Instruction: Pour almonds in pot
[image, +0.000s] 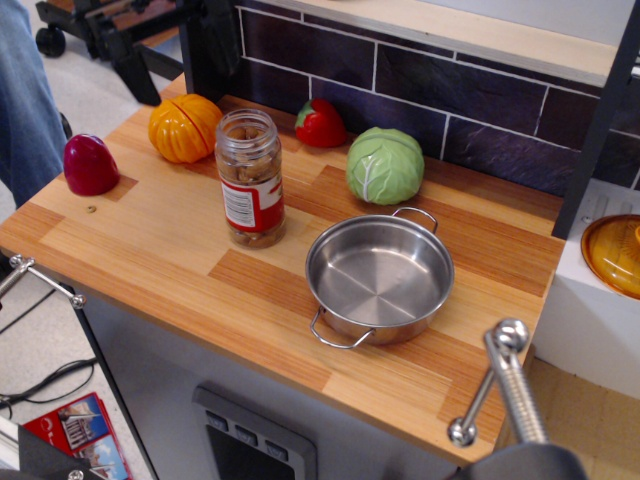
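The almonds show through a clear jar (250, 178) with a red and white label. It stands upright and uncapped on the wooden counter (150, 250), left of centre. The pot (379, 277) is a shallow shiny steel pan with two wire loop handles. It sits empty to the right of the jar, about a hand's width away. My gripper (160, 20) shows with its two dark fingers spread apart at the top left edge, above and behind the jar and well apart from it.
Behind the jar are an orange pumpkin (183, 127), a red pepper (321, 124) and a green cabbage (385, 166). A dark red piece (90, 164) lies at the far left. An orange glass lid (615, 252) sits off the counter at right. A metal handle (500, 385) stands at the front right.
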